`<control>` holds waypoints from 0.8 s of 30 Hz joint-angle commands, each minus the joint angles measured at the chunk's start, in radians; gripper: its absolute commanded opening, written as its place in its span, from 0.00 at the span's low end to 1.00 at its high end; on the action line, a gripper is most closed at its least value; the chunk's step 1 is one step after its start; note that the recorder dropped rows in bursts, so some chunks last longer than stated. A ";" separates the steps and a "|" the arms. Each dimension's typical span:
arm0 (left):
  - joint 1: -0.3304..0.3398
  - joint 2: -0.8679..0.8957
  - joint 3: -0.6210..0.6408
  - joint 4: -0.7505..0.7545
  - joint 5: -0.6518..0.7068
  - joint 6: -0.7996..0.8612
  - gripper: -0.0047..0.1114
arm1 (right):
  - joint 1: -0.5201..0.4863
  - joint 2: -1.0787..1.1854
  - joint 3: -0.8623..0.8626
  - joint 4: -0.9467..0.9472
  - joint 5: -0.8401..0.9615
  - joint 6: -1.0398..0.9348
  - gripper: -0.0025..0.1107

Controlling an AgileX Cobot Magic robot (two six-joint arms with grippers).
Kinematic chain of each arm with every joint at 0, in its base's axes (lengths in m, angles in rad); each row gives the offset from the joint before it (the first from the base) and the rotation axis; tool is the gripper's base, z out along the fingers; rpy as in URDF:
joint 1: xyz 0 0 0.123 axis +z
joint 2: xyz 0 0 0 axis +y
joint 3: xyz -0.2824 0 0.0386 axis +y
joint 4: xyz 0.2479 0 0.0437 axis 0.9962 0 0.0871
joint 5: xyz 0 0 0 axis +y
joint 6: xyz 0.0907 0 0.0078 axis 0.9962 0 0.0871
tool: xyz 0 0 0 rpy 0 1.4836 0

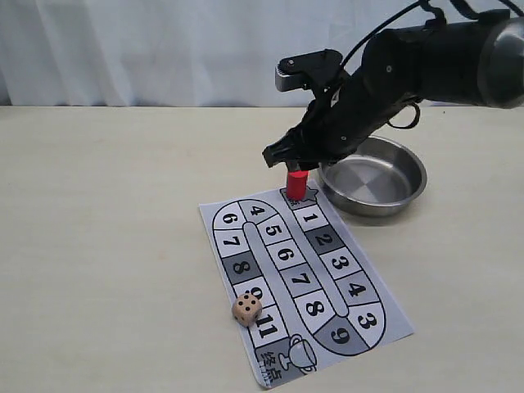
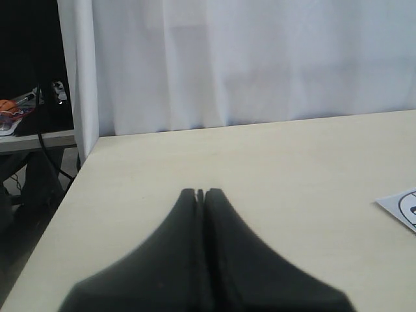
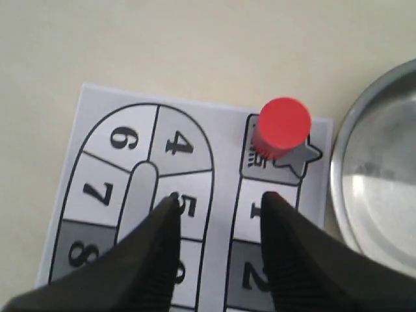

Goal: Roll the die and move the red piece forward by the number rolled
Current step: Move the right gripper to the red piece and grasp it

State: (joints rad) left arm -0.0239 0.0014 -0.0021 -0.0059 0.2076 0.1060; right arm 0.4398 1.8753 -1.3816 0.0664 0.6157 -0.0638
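Observation:
The red piece (image 1: 296, 185) stands upright on the start square at the far end of the paper game board (image 1: 214, 214). My right gripper (image 1: 288, 159) hangs open just above it. In the right wrist view its fingertips (image 3: 170, 203) hover over squares 5 and 1, and the red piece (image 3: 281, 125) lies just beyond them, not between them. The die (image 1: 246, 309), a pale tan cube with dark pips, rests at the board's left edge by square 11. My left gripper (image 2: 200, 193) is shut and empty over bare table, out of the exterior view.
A shallow steel bowl (image 1: 419, 176) sits on the table right of the board's far end, close to the red piece, and its rim (image 3: 338, 162) fills one side of the right wrist view. A board corner (image 2: 400, 205) shows in the left wrist view. White curtain behind.

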 commanded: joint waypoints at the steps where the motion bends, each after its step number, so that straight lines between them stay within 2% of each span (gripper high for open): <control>1: -0.001 -0.001 0.002 -0.003 -0.012 -0.005 0.04 | -0.048 0.122 -0.178 -0.008 0.096 -0.020 0.42; 4: -0.001 -0.001 0.002 -0.003 -0.012 -0.005 0.04 | -0.092 0.243 -0.374 -0.004 0.245 -0.131 0.42; 6: -0.001 -0.001 0.002 -0.003 -0.012 -0.005 0.04 | -0.102 0.297 -0.466 -0.004 0.270 -0.212 0.42; 8: -0.001 -0.001 0.002 -0.003 -0.012 -0.005 0.04 | -0.106 0.344 -0.517 -0.004 0.288 -0.261 0.54; 9: -0.001 -0.001 0.002 -0.003 -0.012 -0.005 0.04 | -0.104 0.372 -0.534 -0.001 0.308 -0.313 0.63; 10: -0.001 -0.001 0.002 -0.003 -0.012 -0.005 0.04 | -0.104 0.382 -0.538 -0.001 0.312 -0.324 0.66; 24: -0.001 -0.001 0.002 -0.003 -0.012 -0.005 0.04 | -0.104 0.430 -0.538 0.082 0.240 -0.423 0.67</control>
State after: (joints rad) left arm -0.0239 0.0014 -0.0021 -0.0059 0.2076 0.1060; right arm 0.3400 2.3074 -1.9159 0.1387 0.8805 -0.4704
